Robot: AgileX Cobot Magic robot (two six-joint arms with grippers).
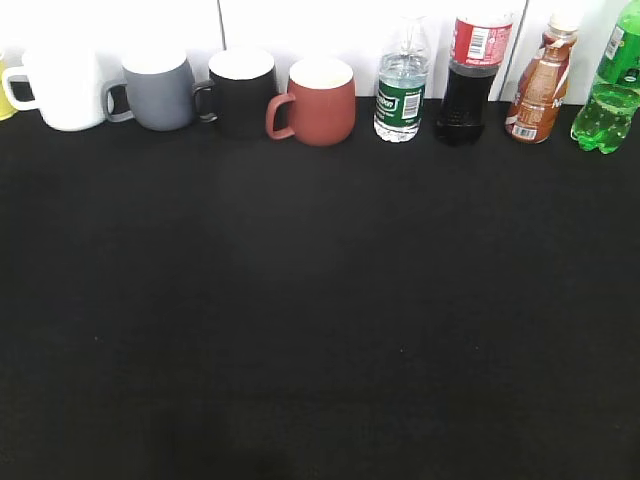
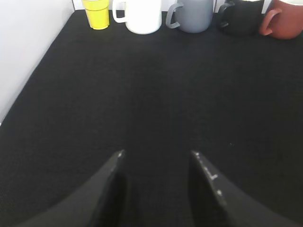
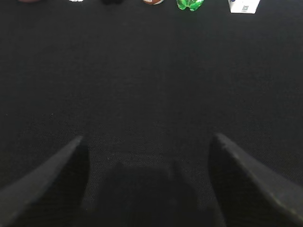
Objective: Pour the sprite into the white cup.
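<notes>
Both grippers spread and empty above the worktop point(image 1: 320, 320).
Right gripper point(image 3: 149, 142) should clasp the sprite point(image 1: 612, 95) mid-body; left gripper point(image 2: 157, 156) steadies the white cup point(image 1: 62, 90).

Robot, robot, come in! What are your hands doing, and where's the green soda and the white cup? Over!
Left gripper and right gripper open, empty, over bare mat. Sprite far right of back row, white cup near far left. Nothing blocking.

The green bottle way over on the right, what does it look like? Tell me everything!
The sprite is a bright green see-through plastic bottle with a bumpy, lobed bottom and a green label higher up. It stands upright at the far right of the back row on the black table, beside an orange-brown bottle. Its top is cut off by the picture edge, so no cap shows. Nothing grips it.
</notes>
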